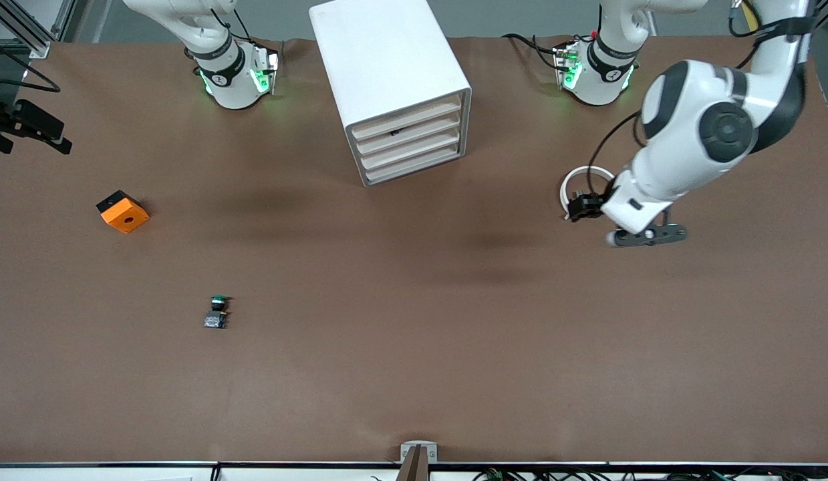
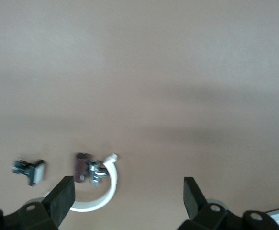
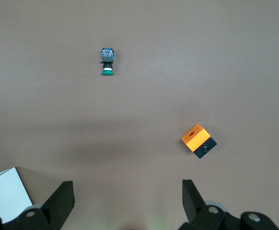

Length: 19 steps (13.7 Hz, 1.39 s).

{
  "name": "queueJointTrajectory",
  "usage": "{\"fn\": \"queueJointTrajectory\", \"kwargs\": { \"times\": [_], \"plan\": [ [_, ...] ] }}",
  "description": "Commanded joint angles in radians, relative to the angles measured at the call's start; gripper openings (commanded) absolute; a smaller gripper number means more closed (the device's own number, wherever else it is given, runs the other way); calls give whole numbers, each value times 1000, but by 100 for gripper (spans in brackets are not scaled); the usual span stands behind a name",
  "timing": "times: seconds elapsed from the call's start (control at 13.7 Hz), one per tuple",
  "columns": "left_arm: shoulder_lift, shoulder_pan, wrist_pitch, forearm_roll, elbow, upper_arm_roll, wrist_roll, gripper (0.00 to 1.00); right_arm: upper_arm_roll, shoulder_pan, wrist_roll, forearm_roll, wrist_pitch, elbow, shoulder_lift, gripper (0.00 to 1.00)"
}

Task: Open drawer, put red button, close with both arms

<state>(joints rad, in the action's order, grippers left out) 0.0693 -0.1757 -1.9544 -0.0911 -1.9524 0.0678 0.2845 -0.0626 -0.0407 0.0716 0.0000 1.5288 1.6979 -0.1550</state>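
Observation:
The red button [image 2: 82, 167] lies on its side inside a white open ring [image 2: 103, 191] in the left wrist view; in the front view the left arm hides it. My left gripper [image 2: 127, 199] is open and empty, up over the table by the ring [image 1: 585, 179] at the left arm's end [image 1: 585, 207]. My right gripper [image 3: 127, 201] is open and empty, high over the table; it is at the left edge of the front view. The white drawer cabinet [image 1: 393, 80] stands between the arm bases with all its drawers [image 1: 407, 137] shut.
A green-capped twin button [image 1: 218, 312] [image 3: 107, 61] lies toward the right arm's end. An orange and black block [image 1: 122, 211] [image 3: 198, 140] sits farther from the front camera than it. A small grey part [image 2: 30, 171] lies beside the ring.

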Motion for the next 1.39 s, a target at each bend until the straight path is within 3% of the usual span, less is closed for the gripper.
{"fn": "queueJointTrajectory", "kwargs": {
  "times": [0.0,0.73,1.32],
  "plan": [
    [-42,91,31,16,-28,13,-164,100,-5,1,14,-6,-18,-1,-18,100],
    [-151,258,55,16,9,10,-238,100,1,7,11,-6,-29,-14,-17,100],
    [-135,266,55,16,87,7,-242,100,-2,5,2,-5,-38,-12,-17,100]
  ]
}}
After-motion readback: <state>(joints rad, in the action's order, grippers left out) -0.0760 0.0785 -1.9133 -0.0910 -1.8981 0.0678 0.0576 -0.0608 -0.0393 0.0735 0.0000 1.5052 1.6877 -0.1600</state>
